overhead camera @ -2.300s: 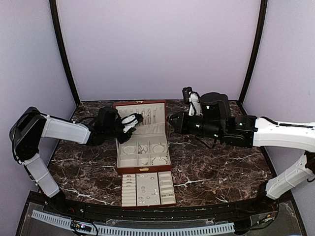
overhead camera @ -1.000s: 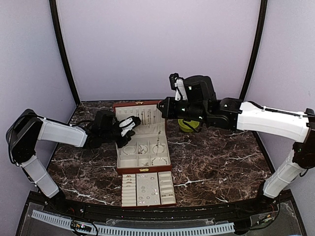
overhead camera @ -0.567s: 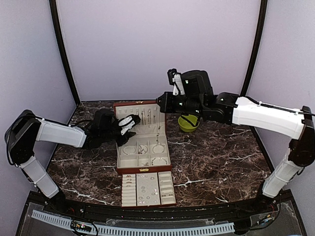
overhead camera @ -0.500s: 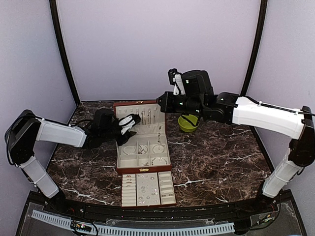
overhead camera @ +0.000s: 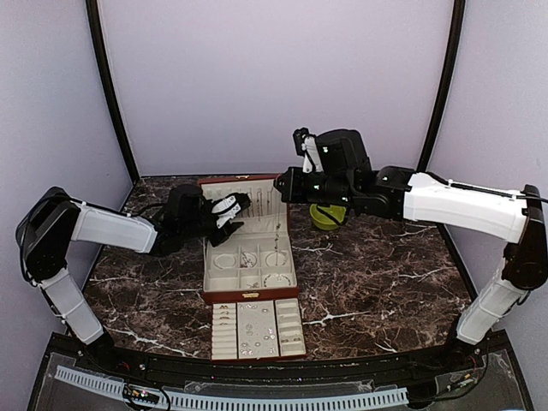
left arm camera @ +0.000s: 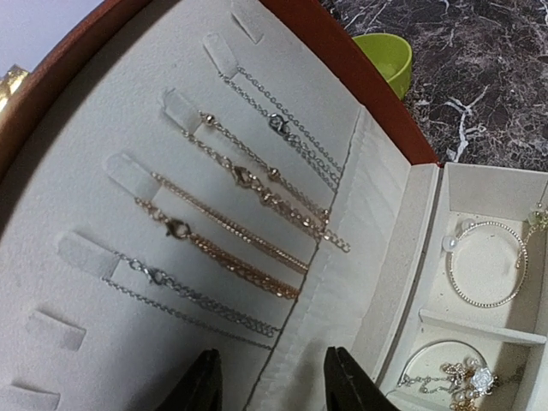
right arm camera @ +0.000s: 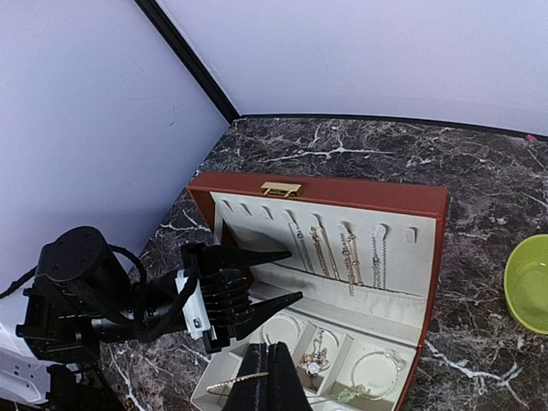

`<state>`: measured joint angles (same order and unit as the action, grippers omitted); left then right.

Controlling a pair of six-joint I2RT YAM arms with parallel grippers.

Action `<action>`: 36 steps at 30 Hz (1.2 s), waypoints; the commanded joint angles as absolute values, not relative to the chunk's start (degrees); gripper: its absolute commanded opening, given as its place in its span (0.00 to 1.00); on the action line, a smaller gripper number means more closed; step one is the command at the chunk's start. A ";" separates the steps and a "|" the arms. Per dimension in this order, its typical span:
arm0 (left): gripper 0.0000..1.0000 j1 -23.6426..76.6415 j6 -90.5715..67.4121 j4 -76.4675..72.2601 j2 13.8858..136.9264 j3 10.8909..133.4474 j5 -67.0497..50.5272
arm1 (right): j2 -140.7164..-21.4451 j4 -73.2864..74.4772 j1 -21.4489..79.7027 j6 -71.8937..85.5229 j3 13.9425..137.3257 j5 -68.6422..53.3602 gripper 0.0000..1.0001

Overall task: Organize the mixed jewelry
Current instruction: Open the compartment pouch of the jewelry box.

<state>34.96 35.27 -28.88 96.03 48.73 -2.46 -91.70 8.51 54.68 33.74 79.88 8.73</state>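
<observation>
Dark marble worktop (overhead camera: 385, 274), white-veined, with pale lilac walls (overhead camera: 274, 77) all round and black posts (overhead camera: 110, 94) at the far corners. A reddish-brown box (overhead camera: 248, 297) stands open mid-table, lid up toward the far edge. The mixed jewelry (left arm camera: 257, 184) hangs as thin chains on its cream lining, fills its compartments and dots the cream compartment tray (overhead camera: 257, 328) by the near edge. Left gripper (left arm camera: 270, 385) is part open, facing the lid. Right gripper (right arm camera: 265, 385), over the box, pinches a thin gold chain (right arm camera: 229, 382). A lime-green bowl (overhead camera: 328, 217) sits far right.

Reddish-brown box (overhead camera: 248, 296), cream inside; gold and silver chains (left arm camera: 248, 233); lime-green bowl (overhead camera: 328, 218); dark desk (overhead camera: 385, 274), veined white like marble.
</observation>
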 commanded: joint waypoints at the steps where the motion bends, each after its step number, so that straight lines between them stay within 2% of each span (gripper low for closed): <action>1: 0.43 35.20 35.88 -29.72 97.52 49.66 -3.25 | -90.10 5.11 54.15 34.87 78.78 7.78 0.00; 16: 0.42 35.39 33.77 -26.96 100.29 48.15 -2.19 | -89.40 2.82 54.19 36.40 76.70 6.16 0.00; 25: 0.21 36.05 33.39 -26.08 99.87 47.81 -1.28 | -88.24 2.30 54.14 36.62 75.70 6.35 0.00; 31: 0.12 37.03 33.51 -25.09 99.94 47.74 -0.89 | -87.96 2.11 54.14 36.77 75.17 6.21 0.00; 36: 0.02 38.37 33.65 -24.91 99.60 46.84 -0.70 | -88.43 2.08 54.18 36.10 76.40 6.09 0.00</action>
